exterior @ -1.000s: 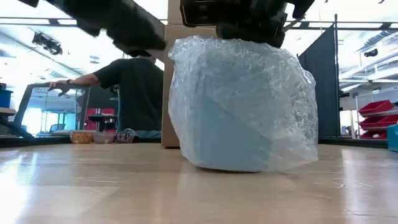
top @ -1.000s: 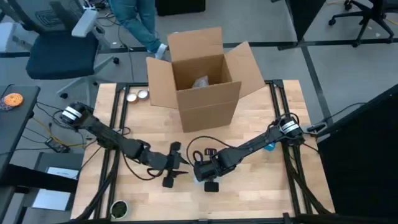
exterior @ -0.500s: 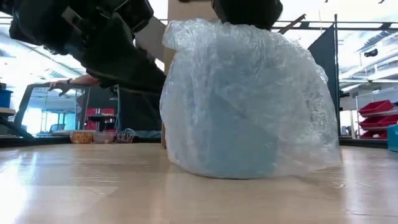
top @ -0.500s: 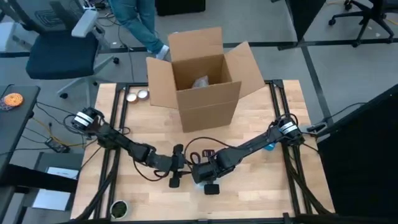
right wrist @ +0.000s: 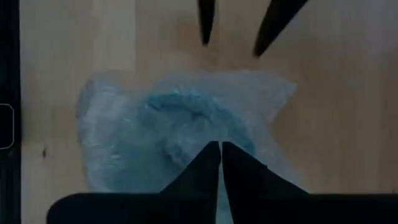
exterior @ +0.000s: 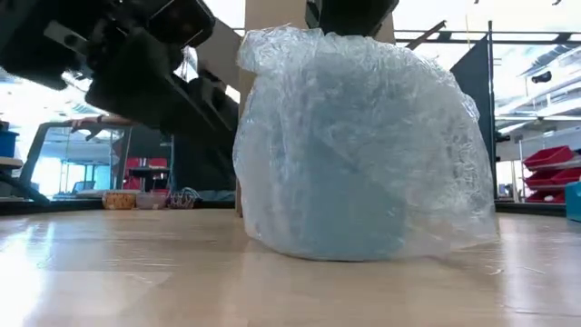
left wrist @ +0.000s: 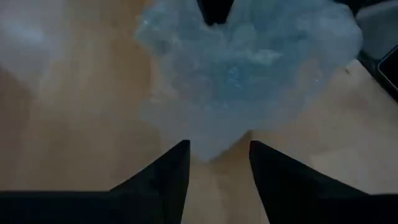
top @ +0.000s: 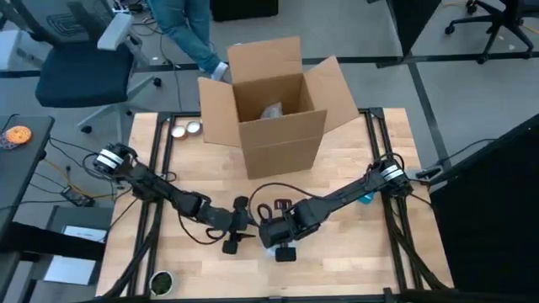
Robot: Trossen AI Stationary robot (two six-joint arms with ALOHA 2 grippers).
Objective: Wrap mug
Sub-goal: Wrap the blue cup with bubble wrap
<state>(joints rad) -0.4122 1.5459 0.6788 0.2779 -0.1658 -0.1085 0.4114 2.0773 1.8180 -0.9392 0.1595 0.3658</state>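
Since half a second ago, almost nothing has shifted: the left gripper sits in much the same spot, drawn only slightly back from the pale-blue mug swathed in clear bubble wrap, and the bundle's outline matches. That mug stands on the light wooden table, well in front of the open brown cardboard box. Seen from the left wrist, the left gripper's fingers are spread, with an edge of the wrap reaching into the gap between them. The right gripper hangs directly over the mug, its fingers pressed together at the top of the wrap; whether they pinch any film cannot be told.
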